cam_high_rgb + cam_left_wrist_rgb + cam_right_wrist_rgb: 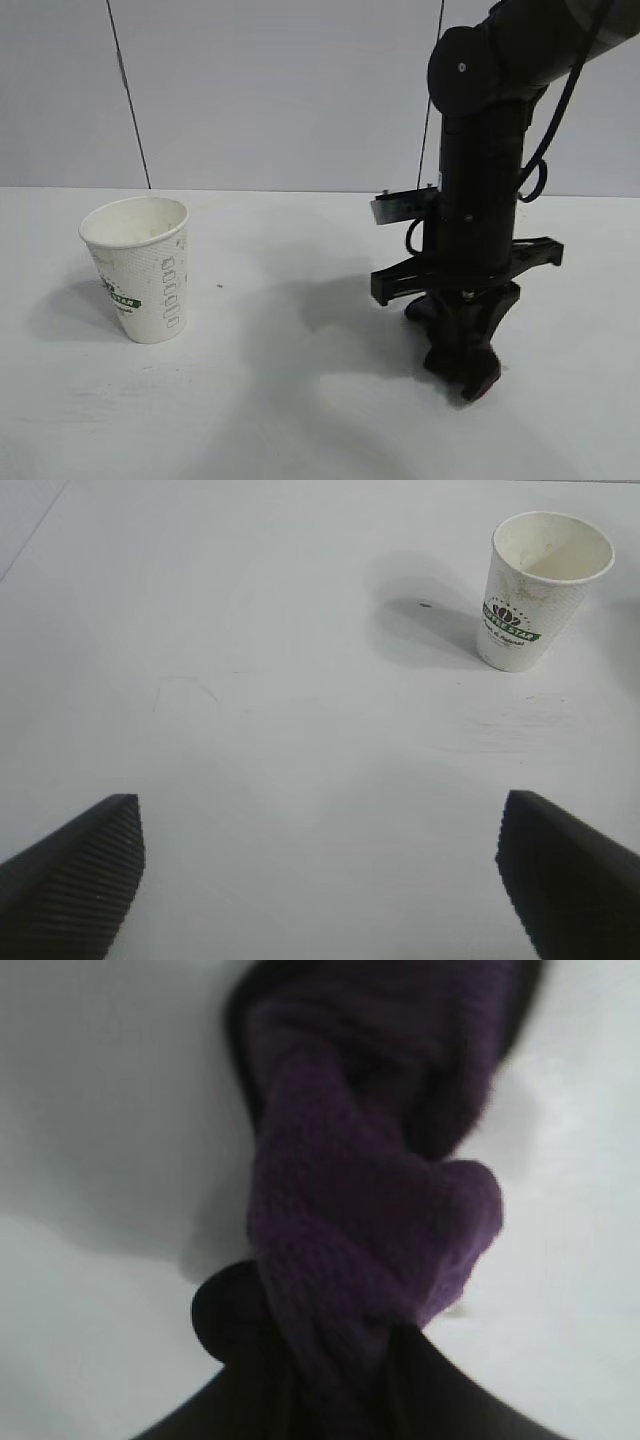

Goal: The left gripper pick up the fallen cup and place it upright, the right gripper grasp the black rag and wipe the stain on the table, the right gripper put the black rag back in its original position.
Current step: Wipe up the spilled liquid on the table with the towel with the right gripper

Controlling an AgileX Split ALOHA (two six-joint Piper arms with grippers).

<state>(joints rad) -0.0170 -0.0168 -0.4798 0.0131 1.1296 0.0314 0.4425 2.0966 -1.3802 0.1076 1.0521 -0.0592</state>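
The white paper cup (140, 270) with its green logo stands upright on the table (290, 410) at the left, and it also shows in the left wrist view (541, 590). My left gripper (320, 880) is open wide over bare table, well away from the cup, with nothing between its fingers (80, 880). It is outside the exterior view. At the right, my right gripper (463, 372) points straight down, shut on the black rag (486, 376), which is pressed onto the tabletop. Up close the black rag (370, 1180) is dark purple cloth bunched between the fingers. The stain is hidden.
A grey panelled wall (290, 90) with dark seams stands behind the table. The right arm's thick black body (480, 200) rises above the rag. A tiny dark speck (425, 604) lies near the cup.
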